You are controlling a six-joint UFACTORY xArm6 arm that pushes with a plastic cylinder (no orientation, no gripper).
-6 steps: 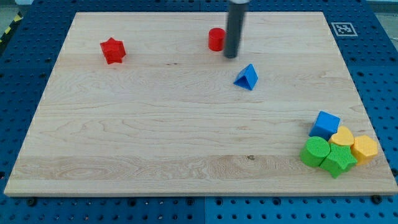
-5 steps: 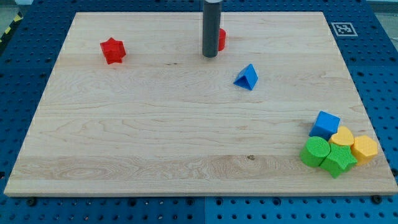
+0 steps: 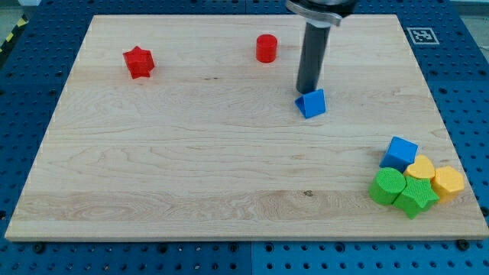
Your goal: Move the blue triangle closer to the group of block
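The blue triangle (image 3: 311, 103) is found a little right of the middle of the desk (image 3: 191, 153), in its far half, well apart from the group of blocks gathered at the near right corner. My tip (image 3: 307, 91) is set down touching the far left edge of the triangle, a placement that appears chosen so that a push would carry the block toward the near right, where the group lies. No hand is fitted to this arm; only a straight dark rod is present, so nothing can be opened, closed or held, and the block can only be shoved. The group is made up of a blue cube (image 3: 399, 153) at its far side, a yellow heart-like block (image 3: 420, 167) and a yellow hexagon (image 3: 448, 182) to the right, and a green cylinder (image 3: 386, 186) with a green star-like block (image 3: 415, 197) nearest the desk's near edge; these are packed so that they touch. A red star (image 3: 138, 62) at the far left and a red cylinder (image 3: 266, 47) at the far middle are left out of the path. The task is judged barely begun, since a wide stretch of bare wood separates the triangle from the group. A risk is judged that the triangle may rotate off the rod if contact is not kept behind its centre.
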